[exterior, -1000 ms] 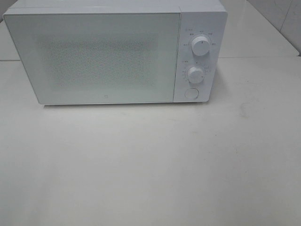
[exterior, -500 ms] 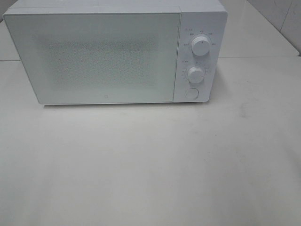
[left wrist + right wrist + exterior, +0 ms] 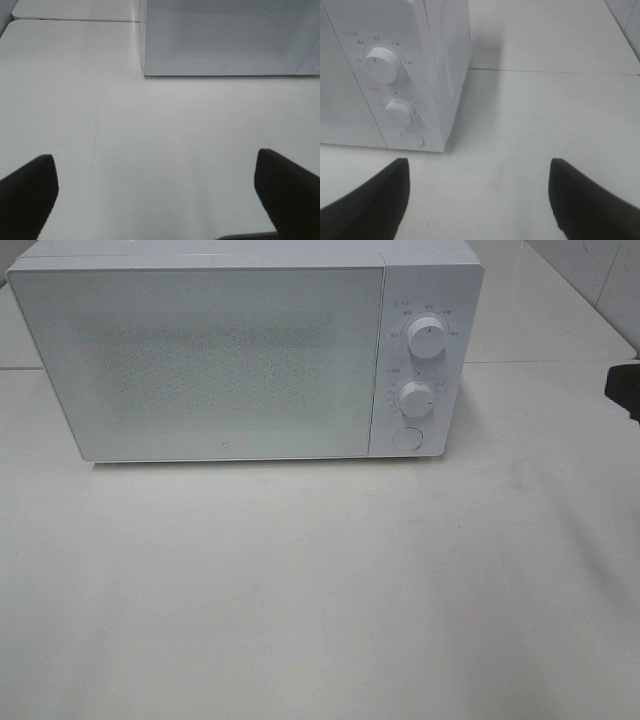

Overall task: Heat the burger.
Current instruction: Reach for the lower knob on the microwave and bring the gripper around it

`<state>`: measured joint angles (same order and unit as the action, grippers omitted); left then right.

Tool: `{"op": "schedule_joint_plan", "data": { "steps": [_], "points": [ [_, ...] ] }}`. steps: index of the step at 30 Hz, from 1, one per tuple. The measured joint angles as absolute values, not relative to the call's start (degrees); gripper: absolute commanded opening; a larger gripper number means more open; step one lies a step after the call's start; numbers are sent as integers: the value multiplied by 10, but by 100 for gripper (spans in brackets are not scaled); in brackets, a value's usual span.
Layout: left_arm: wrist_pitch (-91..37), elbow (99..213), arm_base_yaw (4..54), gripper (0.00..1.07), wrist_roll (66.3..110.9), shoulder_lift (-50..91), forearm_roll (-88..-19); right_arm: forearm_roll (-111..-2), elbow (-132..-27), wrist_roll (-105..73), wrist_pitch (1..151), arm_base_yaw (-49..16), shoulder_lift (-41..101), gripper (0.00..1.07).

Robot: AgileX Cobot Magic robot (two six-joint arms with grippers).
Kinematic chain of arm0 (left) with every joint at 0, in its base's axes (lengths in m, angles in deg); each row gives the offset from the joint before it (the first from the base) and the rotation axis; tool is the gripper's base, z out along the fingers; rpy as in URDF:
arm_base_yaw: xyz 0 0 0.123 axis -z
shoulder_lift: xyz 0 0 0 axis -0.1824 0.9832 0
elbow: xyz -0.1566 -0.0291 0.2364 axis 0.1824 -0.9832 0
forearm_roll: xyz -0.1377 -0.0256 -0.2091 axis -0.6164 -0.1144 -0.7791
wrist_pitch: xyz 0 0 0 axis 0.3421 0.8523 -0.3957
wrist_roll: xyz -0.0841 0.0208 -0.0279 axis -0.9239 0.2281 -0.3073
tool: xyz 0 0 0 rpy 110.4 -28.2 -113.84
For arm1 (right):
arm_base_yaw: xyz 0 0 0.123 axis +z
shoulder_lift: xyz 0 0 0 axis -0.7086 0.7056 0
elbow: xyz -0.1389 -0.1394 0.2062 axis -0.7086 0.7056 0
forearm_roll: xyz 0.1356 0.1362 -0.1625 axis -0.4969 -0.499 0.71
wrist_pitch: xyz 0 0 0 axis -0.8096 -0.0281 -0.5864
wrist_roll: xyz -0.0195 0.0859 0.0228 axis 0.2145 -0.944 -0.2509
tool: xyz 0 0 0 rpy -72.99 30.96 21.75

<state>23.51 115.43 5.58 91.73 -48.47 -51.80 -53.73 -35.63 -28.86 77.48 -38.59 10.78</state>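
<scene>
Plainly, little of the task can be confirmed as done. The microwave (image 3: pixel 230 360) is seen standing at the far side of the white table (image 3: pixel 320 590) with its door (image 3: pixel 200 365) shut flat. The burger is not seen in any view: none is found on the table, and nothing can be made out through the door's dotted screen, so whether it lies inside cannot be told. The left gripper (image 3: pixel 154 157) is held over bare tabletop in front of the door, jaws spread wide with nothing between them. The right gripper (image 3: pixel 479 162) is likewise parted and empty, near the control panel (image 3: pixel 450 370) with its upper dial (image 3: pixel 381 64), lower dial (image 3: pixel 400 112) and round button (image 3: pixel 411 138). If the burger is judged to be inside, only the dials are left to be set; otherwise every step is left.
</scene>
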Motion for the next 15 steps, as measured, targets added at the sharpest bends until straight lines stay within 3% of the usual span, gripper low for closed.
{"op": "schedule_joint_plan", "data": {
  "steps": [15],
  "points": [
    [235, 1154, 56, 100, 917, -485, -518, -549, -320, -251, 445, -385, 302, 75]
  ]
}}
